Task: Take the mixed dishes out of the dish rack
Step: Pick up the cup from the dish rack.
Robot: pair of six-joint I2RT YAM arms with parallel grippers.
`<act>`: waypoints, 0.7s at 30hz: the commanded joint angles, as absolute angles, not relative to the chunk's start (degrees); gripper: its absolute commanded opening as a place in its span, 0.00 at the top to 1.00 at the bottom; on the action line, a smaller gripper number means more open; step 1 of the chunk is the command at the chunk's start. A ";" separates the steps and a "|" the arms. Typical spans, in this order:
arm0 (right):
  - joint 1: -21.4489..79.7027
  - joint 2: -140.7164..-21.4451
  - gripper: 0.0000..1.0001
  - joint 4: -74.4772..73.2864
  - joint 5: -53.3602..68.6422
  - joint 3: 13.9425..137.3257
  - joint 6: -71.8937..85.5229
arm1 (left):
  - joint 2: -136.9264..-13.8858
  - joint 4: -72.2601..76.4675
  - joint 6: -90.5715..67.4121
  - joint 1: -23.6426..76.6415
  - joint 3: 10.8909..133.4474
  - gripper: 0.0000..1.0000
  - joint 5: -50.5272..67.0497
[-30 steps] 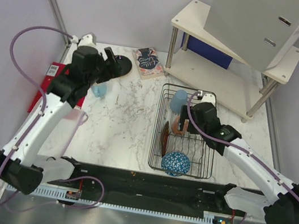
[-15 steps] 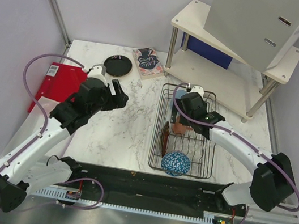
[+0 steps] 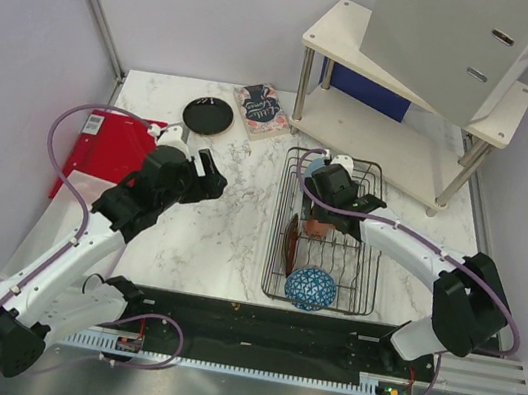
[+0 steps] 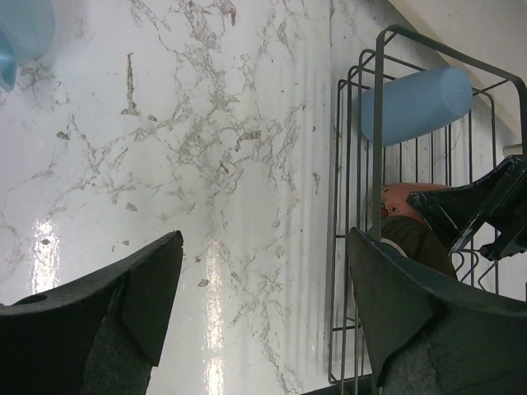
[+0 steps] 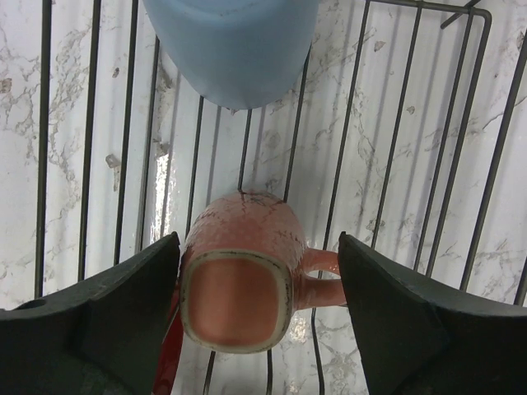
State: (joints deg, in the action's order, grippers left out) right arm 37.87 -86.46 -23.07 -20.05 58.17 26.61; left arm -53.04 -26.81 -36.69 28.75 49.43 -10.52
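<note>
The black wire dish rack stands on the white marble-patterned table top. A salmon-pink ceramic mug rests on the grid bars in the middle of the rack, its handle sticking out sideways. At the rack's far end a smooth light-blue cup stands upside down. At the near end sits a blue-and-white patterned bowl. Between bowl and mug, along the rack's side nearer the left arm, a dark red-brown round plate stands on edge.

The right arm stretches from its base across the rack, its wrist turned down over the mug. The right claw is spread wide astride the mug. One finger is right beside the mug's body and the other is at the tip of the handle. Whether they press on it I cannot tell.

The left arm is bent and reaches over the table beside the rack. The left claw hovers above bare marble just beside the rack, released and wide, holding nothing. A second light-blue cup stands on the table farther from the rack. A black round plate lies well apart from the rack's far corner.
</note>
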 commanded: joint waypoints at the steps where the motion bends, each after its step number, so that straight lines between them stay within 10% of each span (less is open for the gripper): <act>1: 37.97 -87.71 0.18 -21.45 -22.15 57.83 25.84 | -52.91 -23.82 -38.58 28.92 49.04 0.13 -9.76; 21: 37.97 -86.66 0.19 -23.38 -21.62 57.22 23.73 | -52.91 -23.29 -38.85 28.92 47.81 0.14 -9.32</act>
State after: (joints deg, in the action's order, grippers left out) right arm 37.89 -86.00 -23.14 -21.80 57.89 24.56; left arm -53.25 -25.56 -37.34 28.75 48.31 -9.87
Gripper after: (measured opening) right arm 0.805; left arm 0.865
